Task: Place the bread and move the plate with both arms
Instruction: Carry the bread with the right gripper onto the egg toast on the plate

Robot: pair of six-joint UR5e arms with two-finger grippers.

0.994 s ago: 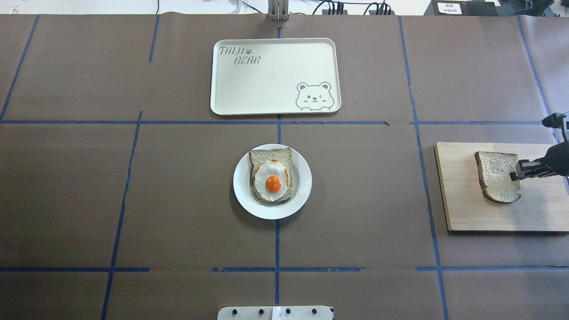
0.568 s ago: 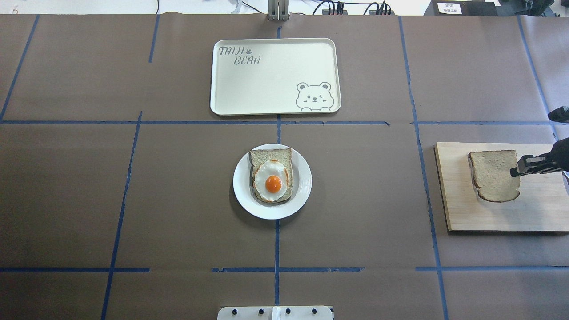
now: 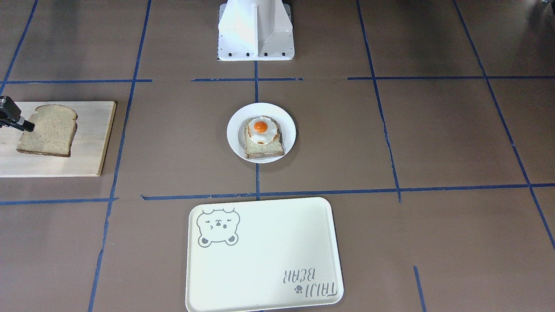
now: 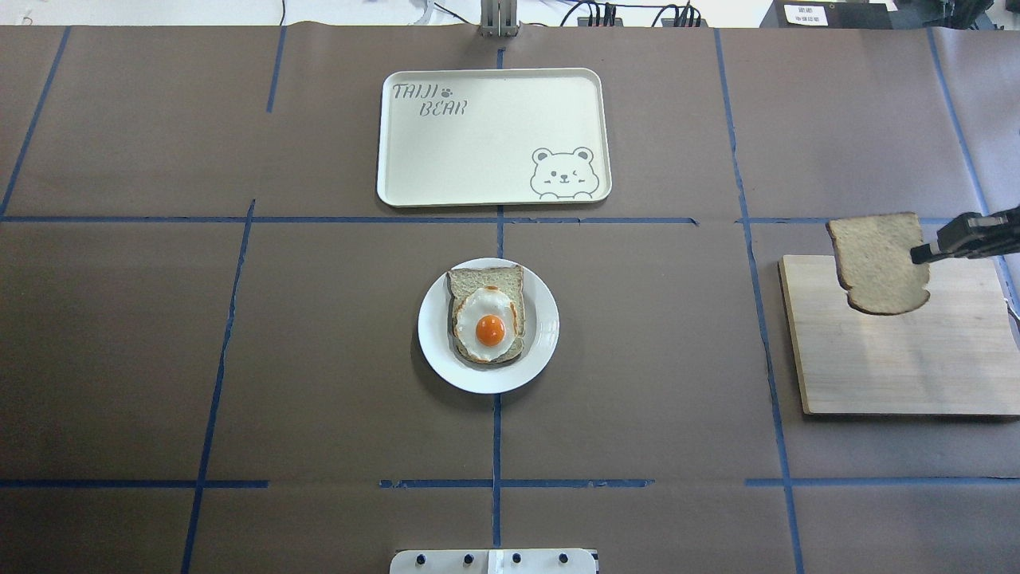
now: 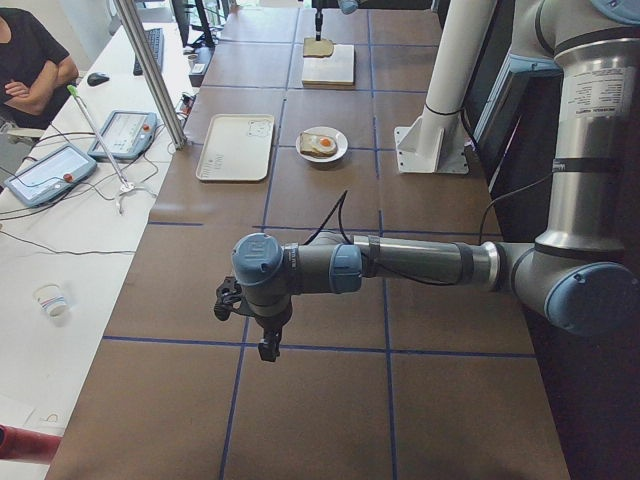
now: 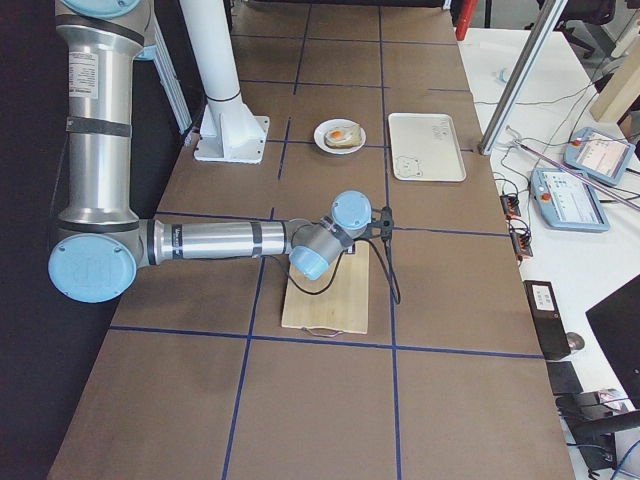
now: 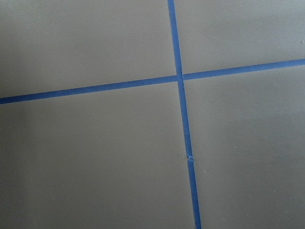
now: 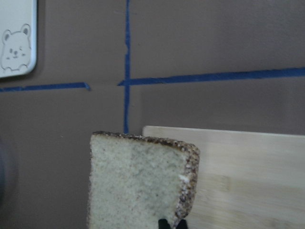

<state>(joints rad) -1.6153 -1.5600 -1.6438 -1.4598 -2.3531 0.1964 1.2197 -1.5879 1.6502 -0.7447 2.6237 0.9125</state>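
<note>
Front: right tool (image 3: 25, 126) clenched on bread (image 3: 48, 130) edge, above board (image 3: 93, 143).
Overhead: bread risen off board since one second back, now over its far edge; pickup done, carry to plate (image 4: 543, 335) likely next.
Left view: left tool (image 5: 263, 340) far from board; cannot tell if clenched.

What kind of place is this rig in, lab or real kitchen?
Most likely a robotics lab workcell: brown paper-covered table gridded with blue tape, white arm pedestal standing on it, teach pendants on the side desk. The right gripper holds a speckled wholegrain bread slice.
</note>
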